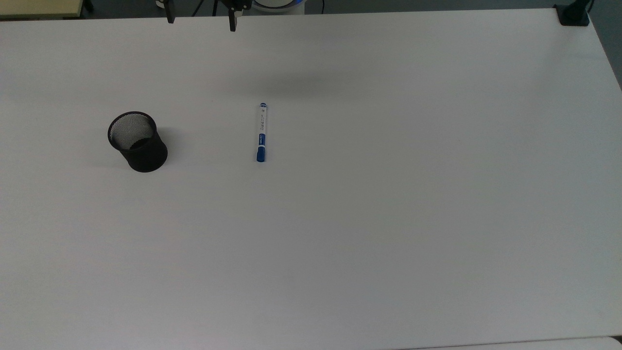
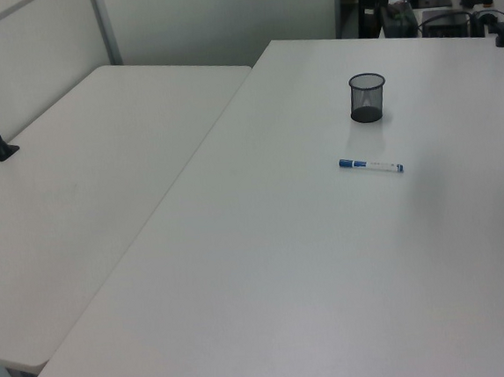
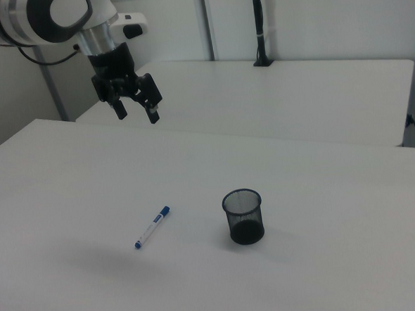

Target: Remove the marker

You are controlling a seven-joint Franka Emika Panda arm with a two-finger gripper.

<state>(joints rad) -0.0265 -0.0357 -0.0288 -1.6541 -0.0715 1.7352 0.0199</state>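
The marker, white with a blue cap, lies flat on the white table, its cap toward the top view's bottom edge. It also lies on the table in the left view and the right view. My gripper hangs open and empty high above the table, well behind the marker in the right view. In the top view, the fingertips of my gripper poke in at the top edge, far from the marker.
A black mesh cup stands upright to the marker's left in the top view, also seen as the cup in the right view. A black clamp sits at the table's far right corner. A second table adjoins in the left view.
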